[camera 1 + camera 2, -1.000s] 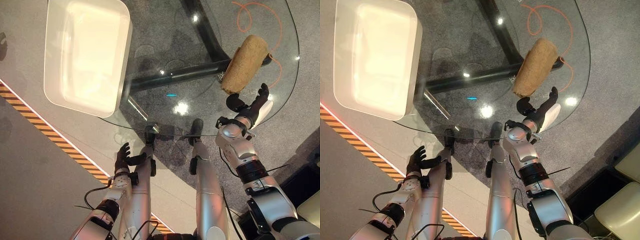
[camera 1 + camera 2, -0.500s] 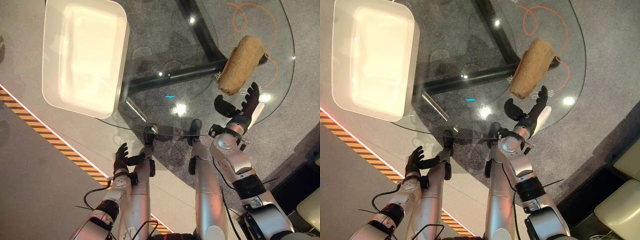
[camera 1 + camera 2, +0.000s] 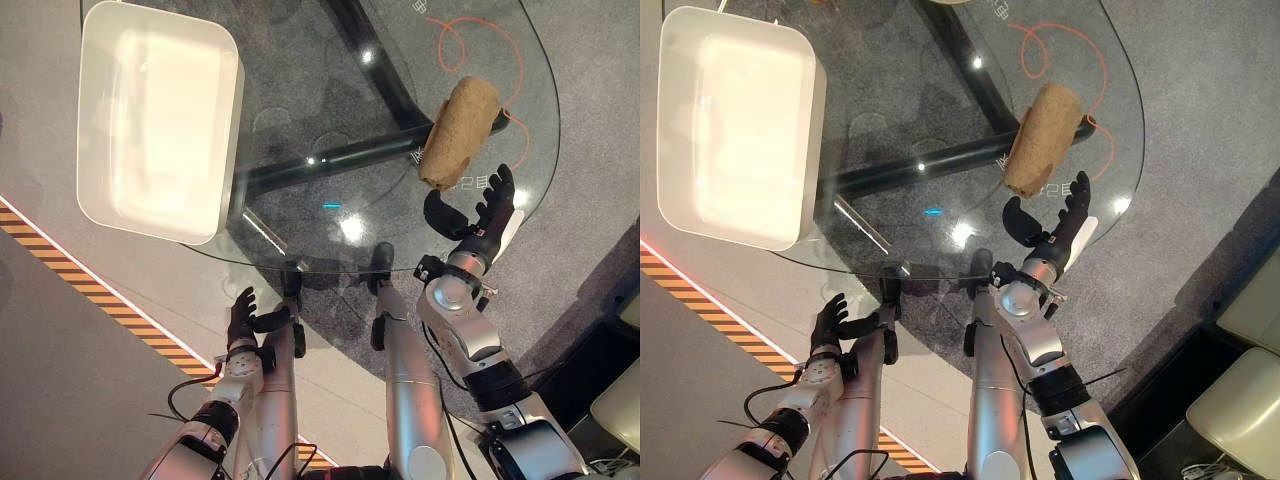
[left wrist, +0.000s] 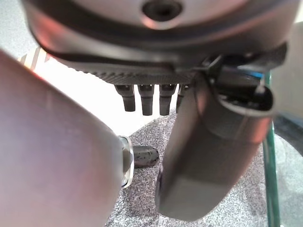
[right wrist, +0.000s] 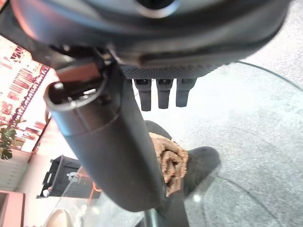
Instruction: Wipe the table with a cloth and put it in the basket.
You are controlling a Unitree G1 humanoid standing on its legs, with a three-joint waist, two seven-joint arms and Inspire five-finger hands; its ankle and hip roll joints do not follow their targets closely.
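Now the right hand [image 3: 470, 215] hangs open, fingers spread and thumb out, just below the rolled cloth [image 3: 457, 132] at the upper right of the frame, not yet touching it on the glass counter [image 3: 330, 150]. To do this well, I'd say it should close around the roll's near end before sweeping, so the cloth doesn't skid on the slick glass. Meanwhile the left hand [image 3: 248, 318] idles open at lower left, with the basket [image 3: 95, 205] waiting at upper left.
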